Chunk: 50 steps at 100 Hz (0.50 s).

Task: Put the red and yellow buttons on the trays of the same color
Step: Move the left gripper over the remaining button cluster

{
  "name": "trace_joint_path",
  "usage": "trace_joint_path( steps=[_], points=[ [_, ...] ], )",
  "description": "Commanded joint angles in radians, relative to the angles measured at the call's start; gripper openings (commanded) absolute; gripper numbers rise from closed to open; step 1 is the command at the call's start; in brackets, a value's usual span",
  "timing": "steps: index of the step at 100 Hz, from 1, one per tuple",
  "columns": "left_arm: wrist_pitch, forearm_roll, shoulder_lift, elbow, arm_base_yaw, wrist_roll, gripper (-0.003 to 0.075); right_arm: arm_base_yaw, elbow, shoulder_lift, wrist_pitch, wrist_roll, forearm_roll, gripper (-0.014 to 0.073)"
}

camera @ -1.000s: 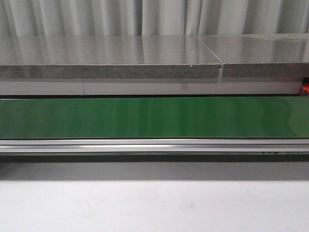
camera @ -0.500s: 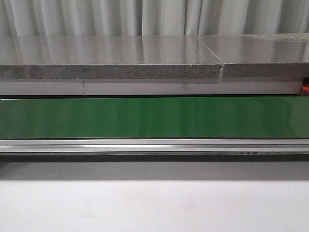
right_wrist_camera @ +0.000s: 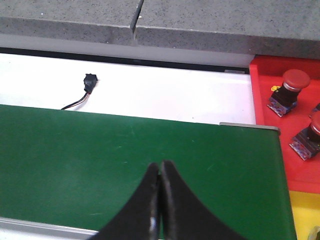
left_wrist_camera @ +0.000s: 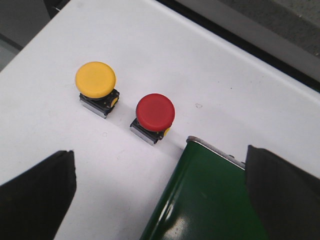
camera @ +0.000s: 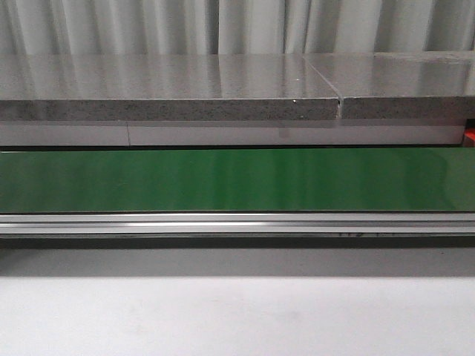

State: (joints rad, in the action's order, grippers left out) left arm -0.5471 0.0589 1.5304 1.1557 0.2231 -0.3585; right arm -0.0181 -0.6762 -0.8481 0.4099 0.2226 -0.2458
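In the left wrist view a yellow button point(left_wrist_camera: 95, 80) and a red button point(left_wrist_camera: 155, 112) stand side by side on the white table, each on a small metal base. My left gripper point(left_wrist_camera: 159, 165) hangs above them, open and empty, its black fingers point(left_wrist_camera: 37, 192) wide apart. In the right wrist view my right gripper point(right_wrist_camera: 160, 170) is shut on nothing above the green belt point(right_wrist_camera: 100, 165). The red tray point(right_wrist_camera: 265, 125) lies past the belt's end and holds two red buttons point(right_wrist_camera: 290, 82). A corner of the yellow tray point(right_wrist_camera: 302, 210) shows beside it.
The belt's rounded end point(left_wrist_camera: 210, 200) lies close beside the red button. A black connector with a wire point(right_wrist_camera: 89, 82) lies on the white surface behind the belt. Grey stone slabs point(camera: 171, 89) run along the back, and the belt's metal rail point(camera: 223, 222) runs along its front.
Small marks along the rail under the belt have shifted left. Neither arm appears in the front view, and nothing else there has changed.
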Motion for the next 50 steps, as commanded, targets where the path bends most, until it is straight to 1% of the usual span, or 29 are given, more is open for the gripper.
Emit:
trace_joint_path(
  steps=[1,25,50],
  points=[
    [0.058,-0.009,0.026,0.064,0.001,-0.009,0.0653,0.002,-0.029,0.013,-0.060,0.003,-0.002,-0.0067],
    [0.062,-0.009,0.179,0.152,0.001,-0.009,0.0653,0.002,-0.029,0.013,-0.060,0.003,-0.002,-0.0067],
    [0.062,-0.011,0.287,0.226,0.001,-0.017,0.0653,0.002,-0.029,0.013,-0.060,0.003,-0.002,-0.0067]
  ],
)
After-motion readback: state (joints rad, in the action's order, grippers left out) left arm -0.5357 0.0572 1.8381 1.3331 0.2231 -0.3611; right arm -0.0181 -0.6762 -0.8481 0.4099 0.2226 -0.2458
